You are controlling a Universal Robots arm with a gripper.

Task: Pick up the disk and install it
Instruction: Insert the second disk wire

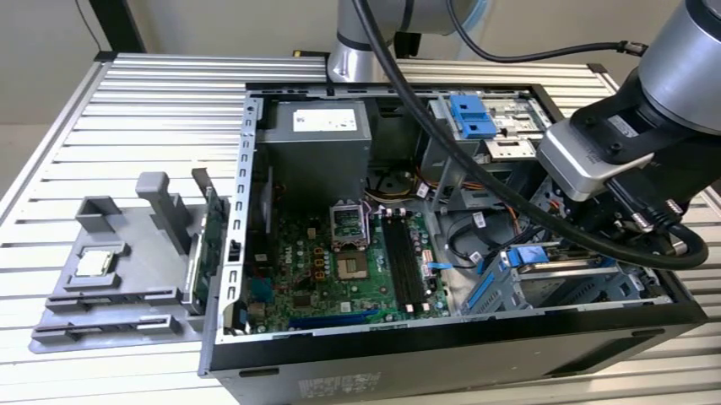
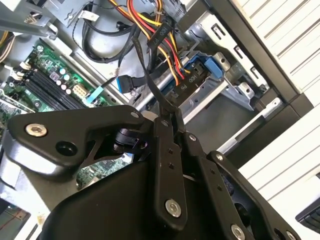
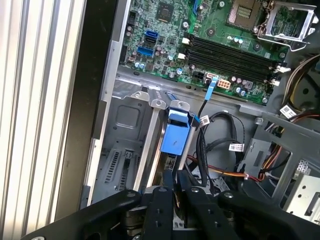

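While the arm reaches down into the open computer case (image 1: 451, 333) near the exterior view's right, its gripper (image 3: 175, 175) hangs just over the drive cage (image 1: 563, 283) in the case's lower corner. In the first wrist view the two fingers (image 3: 164, 192) are drawn close together, their tips reaching down behind a blue tab (image 3: 175, 135). That tab seems to belong to the bracket of the disk (image 3: 172, 150), which stands on edge in one slot of the cage, between grey metal rails. Whether the fingers are pinching the disk's edge or merely meeting above it I cannot tell (the contact point is hidden by the gripper's own black links).

As a judgement, the task looks well advanced: the disk is off the counter (image 1: 135, 101) and already sits inside the cage. The grey holder tray (image 1: 113, 270) at the exterior view's left carries a small square chip (image 1: 94, 261) and no disk. What remains, as far as can be seen, is seating the disk fully and letting go. A bundle of coloured cables (image 2: 160, 40) runs near the cage in the second wrist view and may crowd the fingers.
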